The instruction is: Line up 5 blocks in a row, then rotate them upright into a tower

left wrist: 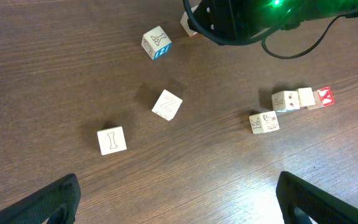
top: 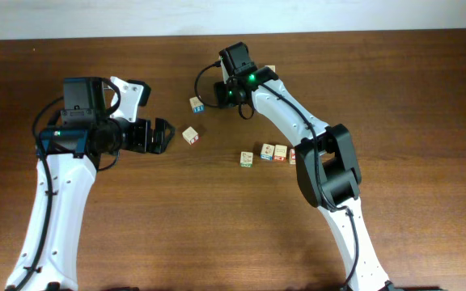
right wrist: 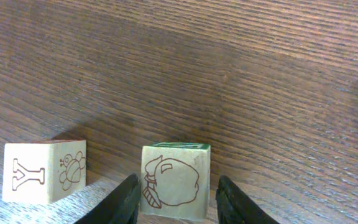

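Black and two-fingered, the left gripper [top: 168, 135] hung over the dark brown wooden table [top: 411, 226] in the overhead view, jaws wide apart and nothing between them. The right gripper [top: 231, 93] reached toward the table's far side, its fingers hidden beneath its own wrist. Small pale wooden alphabet blocks [top: 273, 153] lay in a short row beside the right arm's elbow. One loose cube [top: 190, 135] sat just ahead of the left jaws, and a blue-faced cube [top: 196, 104] sat near the right wrist.

From the left wrist, the row ended in a red X cube [left wrist: 324, 96]. A pale cube marked I [left wrist: 112, 140] lay nearer, well apart from the rest.

From the right wrist, the jaws stood on either side of a pale cube with a brown line drawing and a green-edged top [right wrist: 174, 177], which rested flat on the table. A thin strip of wood grain showed beside one finger, so I could not tell whether the cube was actually clamped. A pale cube lettered Y [right wrist: 42, 171] stood just beside it, not touching.

These cubes looked light, rigid and smooth-faced, unlikely to be damaged by a firm pinch. The best hold seemed to be two opposite flat sides, taken squarely and centred. An off-centre or corner pinch would probably make the cube twist or slip out, and the nearby Y cube left one finger little room.
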Robot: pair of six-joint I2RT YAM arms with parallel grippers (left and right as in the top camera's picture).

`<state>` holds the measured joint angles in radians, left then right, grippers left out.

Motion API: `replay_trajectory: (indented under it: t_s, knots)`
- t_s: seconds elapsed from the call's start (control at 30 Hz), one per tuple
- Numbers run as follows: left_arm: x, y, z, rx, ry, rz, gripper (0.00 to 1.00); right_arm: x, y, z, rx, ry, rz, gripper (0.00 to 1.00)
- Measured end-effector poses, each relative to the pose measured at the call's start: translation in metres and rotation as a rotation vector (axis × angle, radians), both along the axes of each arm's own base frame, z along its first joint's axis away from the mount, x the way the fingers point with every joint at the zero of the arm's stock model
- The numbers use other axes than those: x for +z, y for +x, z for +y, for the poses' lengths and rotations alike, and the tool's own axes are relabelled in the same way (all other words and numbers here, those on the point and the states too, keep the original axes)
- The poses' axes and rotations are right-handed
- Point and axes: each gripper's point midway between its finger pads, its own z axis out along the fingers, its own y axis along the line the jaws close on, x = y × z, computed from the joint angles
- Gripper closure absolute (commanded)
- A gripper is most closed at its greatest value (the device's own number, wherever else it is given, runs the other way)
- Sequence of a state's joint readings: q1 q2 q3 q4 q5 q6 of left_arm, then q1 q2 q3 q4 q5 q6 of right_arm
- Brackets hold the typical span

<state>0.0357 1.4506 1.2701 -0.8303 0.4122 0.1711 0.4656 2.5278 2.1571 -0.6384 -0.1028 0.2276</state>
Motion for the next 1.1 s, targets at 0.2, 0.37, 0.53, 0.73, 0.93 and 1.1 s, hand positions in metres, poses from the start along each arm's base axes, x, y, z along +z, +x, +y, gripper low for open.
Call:
replay_trajectory:
  t_s: [0.2,0.37,0.53,0.73,0.93,1.1]
  knots:
    - [0.0,0.0,0.0,0.0,0.0,0.0,0.01,-0.004,-0.006,-0.002,0.0,-0.014,0.028,0.62]
    - [0.0,0.0,0.0,0.0,0.0,0.0,0.01,-0.015,-0.031,-0.015,0.0,-0.072,0.143,0.64]
    - [0.0,0.0,0.0,0.0,0.0,0.0,0.01,-0.009,-0.04,-0.019,0.005,-0.095,0.185,0.39]
    - [0.0,0.0,0.0,0.0,0.0,0.0,0.01,0.0,-0.022,-0.01,0.093,-0.094,0.075,0.26]
    - [0.0,0.0,0.0,0.0,0.0,0.0,0.01,0.014,0.001,0.001,0.152,-0.077,-0.059,0.39]
    - [0.0,0.0,0.0,0.0,0.0,0.0,0.01,0.017,0.006,0.004,0.157,-0.07,-0.085,0.44]
